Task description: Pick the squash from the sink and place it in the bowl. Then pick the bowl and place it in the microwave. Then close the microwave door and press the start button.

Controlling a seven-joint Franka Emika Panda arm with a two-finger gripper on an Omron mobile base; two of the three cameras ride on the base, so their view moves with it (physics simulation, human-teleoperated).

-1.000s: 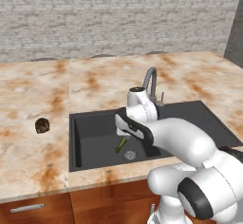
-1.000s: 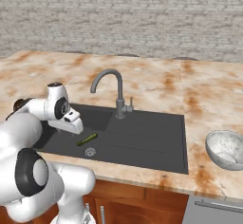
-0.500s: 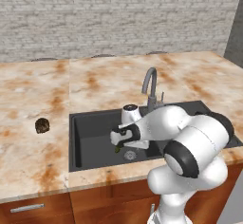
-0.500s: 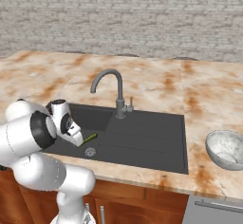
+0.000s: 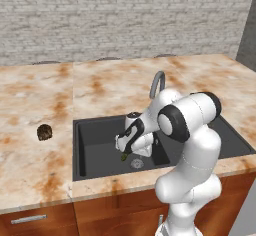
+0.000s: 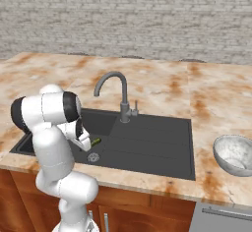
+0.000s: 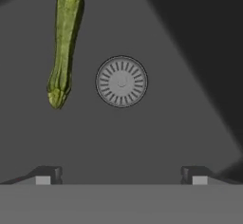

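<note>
My pincer (image 7: 121,174) hangs low inside the sink (image 5: 95,150), fingers spread wide apart and gripping nothing. The squash (image 7: 64,45) lies flat on the sink floor just beside the round drain (image 7: 121,81), apart from my fingertips. The bowl (image 6: 235,155) sits on the bench (image 6: 162,86), well clear of the sink.

A grey brick wall (image 5: 125,20) runs behind a marbled beige and rust tabletop (image 5: 100,87). Below its front edge sit brown wooden cabinets (image 5: 100,215) with a metal drawer handle (image 5: 24,220). Light is even, with soft shadows.
</note>
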